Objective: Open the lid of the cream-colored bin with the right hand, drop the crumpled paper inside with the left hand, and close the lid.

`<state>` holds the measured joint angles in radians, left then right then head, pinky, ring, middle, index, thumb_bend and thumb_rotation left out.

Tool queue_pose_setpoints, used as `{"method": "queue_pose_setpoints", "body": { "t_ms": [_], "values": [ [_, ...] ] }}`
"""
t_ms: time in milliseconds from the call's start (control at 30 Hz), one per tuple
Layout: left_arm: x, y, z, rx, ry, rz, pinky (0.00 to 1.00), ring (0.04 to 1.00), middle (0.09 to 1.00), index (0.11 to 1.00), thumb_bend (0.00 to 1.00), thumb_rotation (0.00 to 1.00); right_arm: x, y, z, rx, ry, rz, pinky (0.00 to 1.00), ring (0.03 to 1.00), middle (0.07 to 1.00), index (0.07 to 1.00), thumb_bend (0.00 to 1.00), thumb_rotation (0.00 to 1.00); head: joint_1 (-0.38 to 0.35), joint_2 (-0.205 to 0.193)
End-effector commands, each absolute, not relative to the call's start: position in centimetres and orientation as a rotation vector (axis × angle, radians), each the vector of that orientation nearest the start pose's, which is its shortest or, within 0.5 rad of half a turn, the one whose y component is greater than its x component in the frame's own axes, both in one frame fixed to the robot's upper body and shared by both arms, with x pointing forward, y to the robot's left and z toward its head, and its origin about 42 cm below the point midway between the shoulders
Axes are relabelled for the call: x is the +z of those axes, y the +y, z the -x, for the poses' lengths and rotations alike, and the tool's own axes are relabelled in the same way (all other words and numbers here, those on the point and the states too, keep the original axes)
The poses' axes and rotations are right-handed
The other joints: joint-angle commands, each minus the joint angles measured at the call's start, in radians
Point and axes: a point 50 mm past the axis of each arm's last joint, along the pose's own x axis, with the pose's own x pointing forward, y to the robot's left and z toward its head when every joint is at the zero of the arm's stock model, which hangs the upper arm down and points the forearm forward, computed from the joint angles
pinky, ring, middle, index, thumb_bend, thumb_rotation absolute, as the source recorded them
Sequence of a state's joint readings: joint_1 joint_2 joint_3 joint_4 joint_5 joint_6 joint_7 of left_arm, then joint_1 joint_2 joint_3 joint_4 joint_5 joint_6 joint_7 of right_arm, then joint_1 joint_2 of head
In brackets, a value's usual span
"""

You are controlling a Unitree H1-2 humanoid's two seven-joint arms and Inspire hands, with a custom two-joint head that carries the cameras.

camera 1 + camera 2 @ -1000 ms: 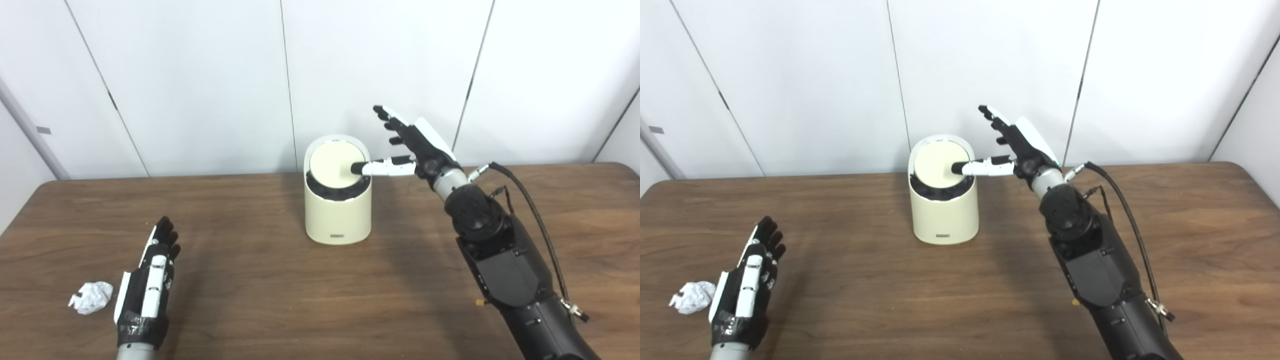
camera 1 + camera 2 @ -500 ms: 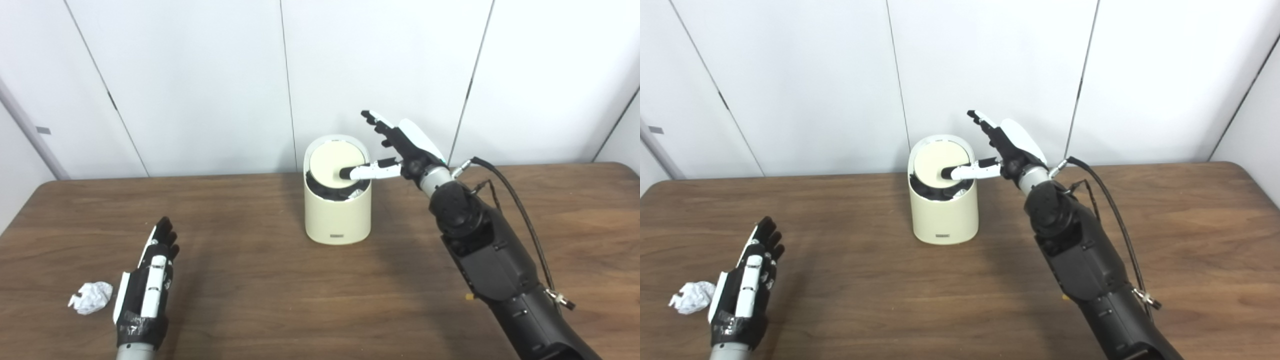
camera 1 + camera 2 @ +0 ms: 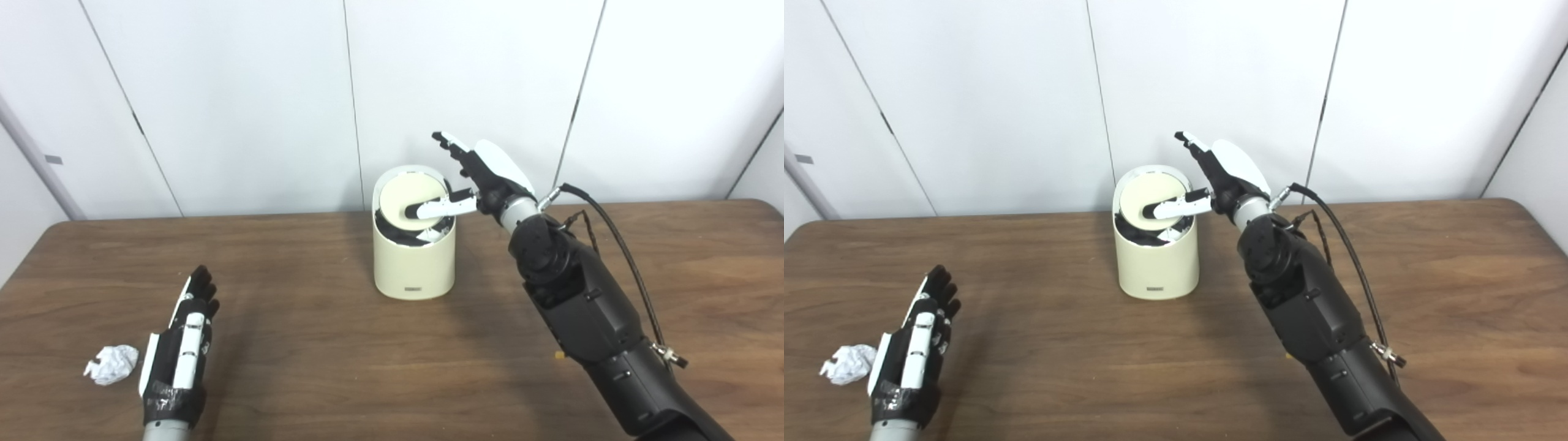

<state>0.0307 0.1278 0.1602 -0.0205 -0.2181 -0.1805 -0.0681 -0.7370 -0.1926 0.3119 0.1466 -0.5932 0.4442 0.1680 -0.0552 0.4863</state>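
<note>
The cream-colored bin (image 3: 414, 263) stands at the table's middle back. Its round lid (image 3: 405, 197) is tilted up toward the back, and dark contents show in the gap at the front. My right hand (image 3: 481, 177) is open beside the bin's right rim, thumb lying across the lid's face and the other fingers raised behind it. The crumpled paper (image 3: 111, 364) lies on the table at the front left. My left hand (image 3: 182, 343) is held open above the table just right of the paper, not touching it.
The brown wooden table (image 3: 318, 343) fills the foreground. White wall panels (image 3: 245, 92) stand right behind the bin. A black cable (image 3: 618, 239) loops off my right forearm.
My right hand has moved left over the bin, its thumb sliding further across the lid, which has stayed as it was. The left hand and the paper have not moved.
</note>
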Motion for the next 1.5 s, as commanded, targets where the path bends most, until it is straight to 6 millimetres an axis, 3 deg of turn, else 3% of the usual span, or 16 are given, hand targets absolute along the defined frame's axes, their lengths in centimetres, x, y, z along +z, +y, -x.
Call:
{"method": "queue_pose_setpoints", "body": {
  "t_ms": [0, 733, 1467],
  "values": [
    [7.4, 28.0, -24.9, 0.125, -0.089, 0.095, 1.0, 1.0, 0.993, 0.983, 0.32, 0.79, 32.6, -13.6, -46.9, 0.15, -0.271, 0.943, 0.89, 0.931, 0.94, 0.948, 0.88, 0.43, -0.002, -0.001],
    [7.4, 27.6, -25.1, 0.121, -0.087, 0.094, 1.0, 1.0, 0.991, 0.982, 0.34, 0.81, 32.2, -14.2, -47.0, 0.15, -0.23, 0.967, 0.84, 0.931, 0.947, 0.946, 0.88, 0.41, -0.008, 0.007],
    [7.5, 27.5, -25.0, 0.122, -0.094, 0.076, 1.0, 0.999, 0.979, 0.975, 0.35, 0.8, 30.6, -13.4, -47.5, 0.14, -0.219, 0.924, 0.91, 0.941, 0.946, 0.937, 0.83, 0.4, -0.005, 0.014]
  ]
}}
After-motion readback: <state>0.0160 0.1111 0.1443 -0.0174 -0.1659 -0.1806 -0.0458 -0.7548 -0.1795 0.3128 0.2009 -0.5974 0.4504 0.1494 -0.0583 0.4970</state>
